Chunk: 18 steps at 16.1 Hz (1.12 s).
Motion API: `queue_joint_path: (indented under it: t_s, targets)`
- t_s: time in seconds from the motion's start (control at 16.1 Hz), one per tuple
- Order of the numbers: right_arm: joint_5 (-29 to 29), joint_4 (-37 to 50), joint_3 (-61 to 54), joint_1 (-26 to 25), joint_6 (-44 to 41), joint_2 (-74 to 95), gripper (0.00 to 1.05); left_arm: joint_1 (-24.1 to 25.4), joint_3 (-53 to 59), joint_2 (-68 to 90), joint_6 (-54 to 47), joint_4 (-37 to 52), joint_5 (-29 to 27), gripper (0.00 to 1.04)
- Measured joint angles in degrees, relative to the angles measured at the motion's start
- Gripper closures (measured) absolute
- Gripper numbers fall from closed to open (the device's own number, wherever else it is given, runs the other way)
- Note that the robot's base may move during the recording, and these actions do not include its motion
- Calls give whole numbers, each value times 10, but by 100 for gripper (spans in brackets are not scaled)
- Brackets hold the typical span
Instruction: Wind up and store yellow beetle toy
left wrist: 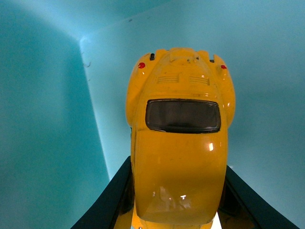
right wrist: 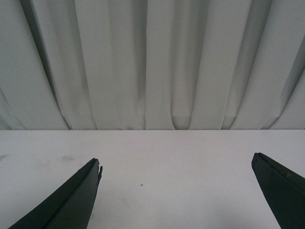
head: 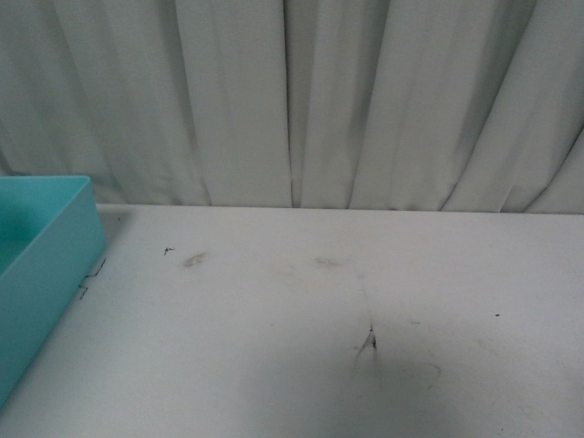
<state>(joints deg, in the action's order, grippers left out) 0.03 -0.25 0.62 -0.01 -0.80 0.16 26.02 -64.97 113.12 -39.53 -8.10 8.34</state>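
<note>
A teal bin (head: 50, 246) sits at nine o'clock in our front view, at the edge of the white table (head: 301, 301), its open top facing up. Faint grey smudges (head: 193, 260) lie on the tabletop just right of the bin, and a dark scratch (head: 369, 342) marks the surface toward five o'clock. A pale pleated curtain (head: 292, 100) hangs across twelve o'clock, behind the table's far edge.

From the left wrist we see the left gripper (left wrist: 176, 205) clasping the yellow beetle toy (left wrist: 178, 143) by its flanks, with dark fingers (left wrist: 107, 205) pressed one to each side. The car's dark rear window and two red tail lights are turned toward the camera. Teal walls close around it, and a corner seam runs just beside the toy, so the toy is inside the bin. We cannot tell whether its wheels touch the floor.

From the right wrist, the right gripper (right wrist: 176, 191) is spread wide and grasps nothing. Its fingers (right wrist: 71, 200) hang over the white tabletop, pointing at the curtain.
</note>
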Motion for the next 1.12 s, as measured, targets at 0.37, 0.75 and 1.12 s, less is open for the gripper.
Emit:
queue_joint_path:
  t_s: [0.37, 0.75, 1.12]
  targets:
    - [0, 0, 0, 0, 0, 0, 7, 4, -1, 75, 68, 58, -40, 64]
    - [0, 0, 0, 0, 0, 0, 7, 2, -4, 75, 81, 43, -20, 26]
    - [0, 0, 0, 0, 0, 0, 7, 13, 17, -36, 127, 62, 65, 7]
